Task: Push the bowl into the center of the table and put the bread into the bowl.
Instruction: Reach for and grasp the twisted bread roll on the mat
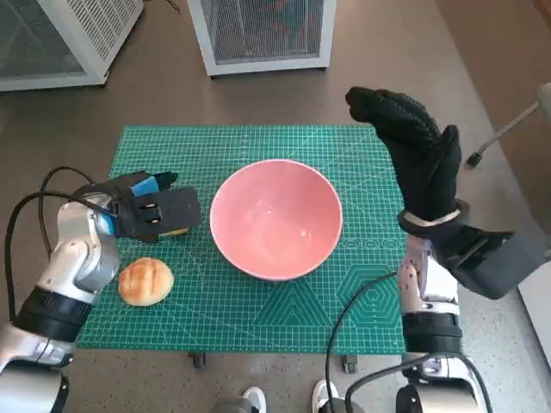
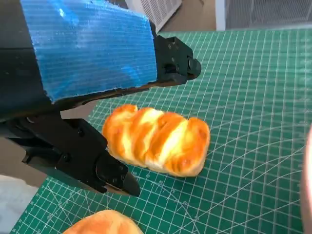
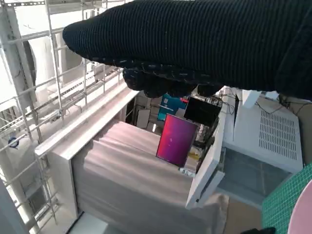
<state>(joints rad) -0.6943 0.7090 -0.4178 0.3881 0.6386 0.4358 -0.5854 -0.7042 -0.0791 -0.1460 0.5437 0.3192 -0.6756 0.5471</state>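
Take the pink bowl [image 1: 275,218] as your reference: it already sits near the middle of the green cutting mat [image 1: 353,155], so the push looks done and the bread is what remains. Your left hand [image 1: 153,206] hangs on the bowl's left side, directly over an oblong braided bread roll [image 2: 157,139]. In the left wrist view its black fingers [image 2: 83,158] stand apart, one on either side of the roll and not yet touching it, which reads as a grasp being lined up. A round bun [image 1: 145,280] lies on the mat nearer you than that hand, also left of the bowl, well apart from its rim.

Your right hand [image 1: 413,146] is lifted above the mat to the bowl's right, holding nothing, probably parked out of the way. Whether its fingers are spread or merely curled, you cannot tell from the glove.
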